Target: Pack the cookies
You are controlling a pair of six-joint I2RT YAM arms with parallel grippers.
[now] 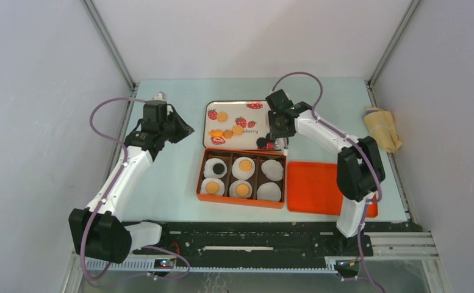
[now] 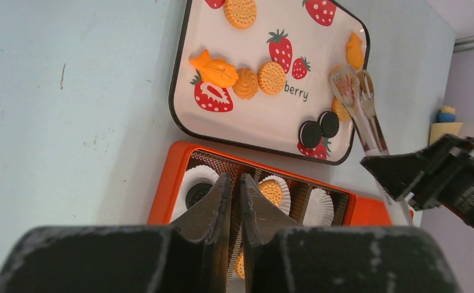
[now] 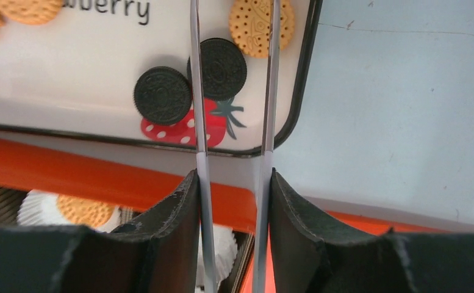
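The cookies lie on a strawberry-print tray (image 1: 255,107): golden ones (image 1: 222,116) and two black ones (image 3: 161,96). My right gripper (image 3: 233,174) is shut on metal tongs (image 3: 196,91). The tongs' two arms reach past the black cookies to the golden ones at the tray's right side; whether they touch one I cannot tell. An orange box (image 1: 199,177) in front of the tray holds paper cups, one with a black cookie (image 1: 218,167) and three with golden ones (image 1: 244,165). My left gripper (image 2: 235,178) hangs left of the tray, shut to a thin slit and holding nothing.
The box's orange lid (image 1: 319,189) lies flat to the right of the box. A yellow cloth (image 1: 382,128) sits at the table's right edge. Grey walls and frame posts enclose the table on three sides.
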